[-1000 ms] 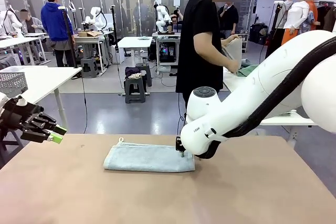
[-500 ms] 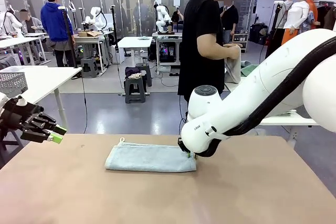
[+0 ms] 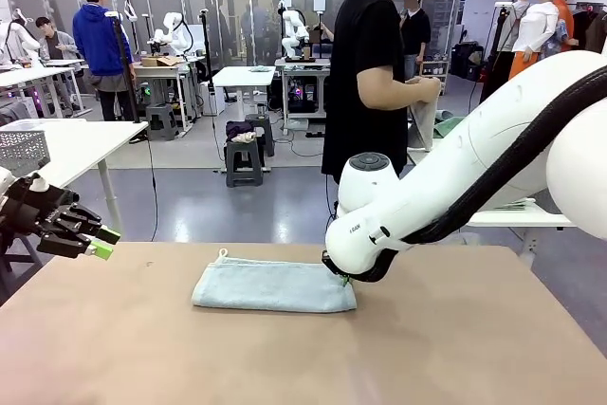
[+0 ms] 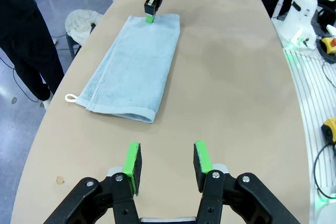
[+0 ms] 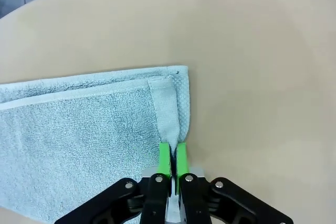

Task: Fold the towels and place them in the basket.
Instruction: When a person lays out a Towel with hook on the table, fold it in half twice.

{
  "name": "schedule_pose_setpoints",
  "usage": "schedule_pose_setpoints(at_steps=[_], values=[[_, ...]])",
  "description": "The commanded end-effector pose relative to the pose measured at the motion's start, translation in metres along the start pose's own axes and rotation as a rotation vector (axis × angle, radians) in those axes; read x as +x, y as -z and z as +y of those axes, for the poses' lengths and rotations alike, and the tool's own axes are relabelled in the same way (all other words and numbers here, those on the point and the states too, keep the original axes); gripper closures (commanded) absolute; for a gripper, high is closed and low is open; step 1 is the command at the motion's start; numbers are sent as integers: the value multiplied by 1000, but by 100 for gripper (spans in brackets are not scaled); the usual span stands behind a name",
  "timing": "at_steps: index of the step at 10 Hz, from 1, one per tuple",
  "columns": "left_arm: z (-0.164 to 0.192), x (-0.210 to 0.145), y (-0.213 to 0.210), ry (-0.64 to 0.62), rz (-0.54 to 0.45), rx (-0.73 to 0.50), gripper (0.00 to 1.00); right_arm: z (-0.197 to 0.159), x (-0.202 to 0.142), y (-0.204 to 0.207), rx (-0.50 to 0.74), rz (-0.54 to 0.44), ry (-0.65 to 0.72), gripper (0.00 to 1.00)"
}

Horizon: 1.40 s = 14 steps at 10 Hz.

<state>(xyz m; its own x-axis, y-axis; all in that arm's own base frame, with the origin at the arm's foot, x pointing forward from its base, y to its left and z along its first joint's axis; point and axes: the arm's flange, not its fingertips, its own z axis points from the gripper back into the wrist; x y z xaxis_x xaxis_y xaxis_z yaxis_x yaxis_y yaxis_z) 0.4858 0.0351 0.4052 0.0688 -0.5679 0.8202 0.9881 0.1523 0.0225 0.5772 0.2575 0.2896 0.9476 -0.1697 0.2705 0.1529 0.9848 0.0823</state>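
A light blue-grey towel (image 3: 270, 286) (image 4: 136, 69) (image 5: 89, 129) lies folded into a long strip across the middle of the brown table (image 3: 455, 348). My right gripper (image 3: 340, 278) (image 4: 149, 18) (image 5: 171, 156) is down at the strip's right end, shut on the towel's folded edge. My left gripper (image 3: 102, 242) (image 4: 167, 163) hovers open and holds nothing at the table's left side, well short of the towel's looped end. A mint green towel (image 3: 446, 125) lies on the far side table. The basket is on the white table at the left.
A person in black (image 3: 365, 73) stands beyond the table's far edge, handling a pale cloth (image 3: 424, 116). A pale grey mesh basket (image 3: 21, 151) sits on a white table at the left. Bare tabletop surrounds the towel.
My right gripper has shut on the towel's right end, and the towel has slid slightly to the right. The left gripper has stayed put. The person has turned with the pale cloth.
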Motion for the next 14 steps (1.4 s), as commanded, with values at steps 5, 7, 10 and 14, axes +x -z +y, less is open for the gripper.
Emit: schedule_pose_setpoints(at_steps=[5,7,10,14], values=[[-1,2,-2,7,-3,4,48,-67,4,-46,16,45,-143,100],[-1,2,-2,7,-3,4,48,-78,10,-58,23,1,-165,100],[-1,2,-2,7,-3,4,48,-75,21,-69,12,-18,-198,100],[-1,2,-2,7,-3,4,48,6,11,-89,-24,-47,-284,100]])
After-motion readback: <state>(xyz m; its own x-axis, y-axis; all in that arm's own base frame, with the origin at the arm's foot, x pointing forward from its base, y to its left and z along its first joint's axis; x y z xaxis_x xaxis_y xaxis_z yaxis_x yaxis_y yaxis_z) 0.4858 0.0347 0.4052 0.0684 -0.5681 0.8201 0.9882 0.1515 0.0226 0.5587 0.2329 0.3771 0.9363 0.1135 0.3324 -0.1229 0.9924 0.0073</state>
